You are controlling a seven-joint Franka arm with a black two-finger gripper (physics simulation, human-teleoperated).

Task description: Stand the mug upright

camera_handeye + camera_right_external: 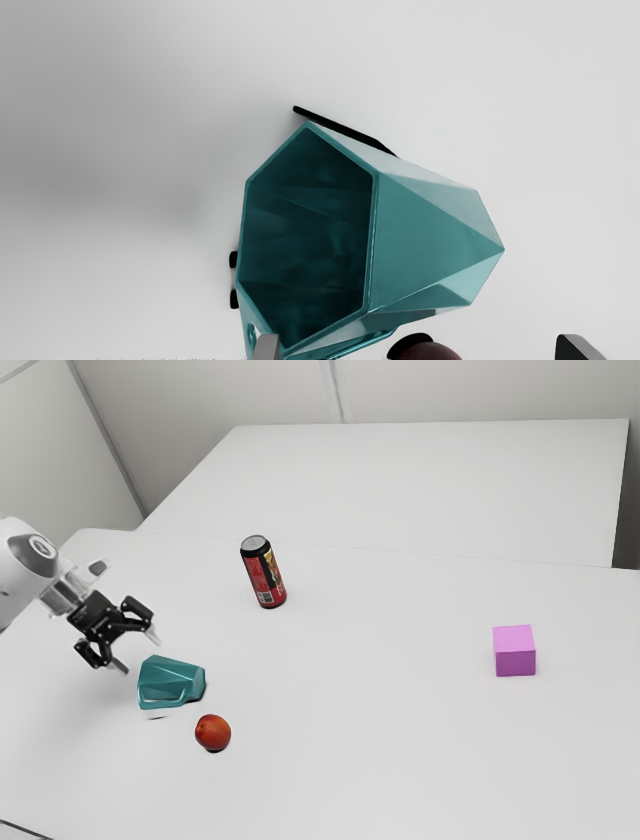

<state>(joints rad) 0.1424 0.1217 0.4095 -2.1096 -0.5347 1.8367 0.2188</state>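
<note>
"While a bare white table (400,780) spreads out beneath it, a white robot arm (22,570) holds its black two-finger claw (136,651) above the surface. The fingers (266,348) stand wide apart and grip nothing."

"And the subject of the day?"

"A teal, faceted, glossy mug (170,682), toppled on its side just beyond the claw, its dark open mouth facing back toward the arm. The approach appears to be the step in hand."

"What might spoil it?"

"A descent on the present line, perhaps. In the wrist view one finger overlaps the area of rim and looped teal handle (251,334); landing there could roll the mug or wedge the loop. Slanted facets may also slip under an uneven squeeze, and letting go before the base sits flat would likely drop it over again."

"Any bystanders?"

"A tall red-and-black metal can (264,572), upright and off to one side of the claw, and a pink-purple cube (514,651), much farther out; neither seems threatened. The small round red-orange fruit (213,732) is another matter: near the mug on its handle side, past it from the claw, it could be sent rolling by a low finger or a swinging mug."
</note>
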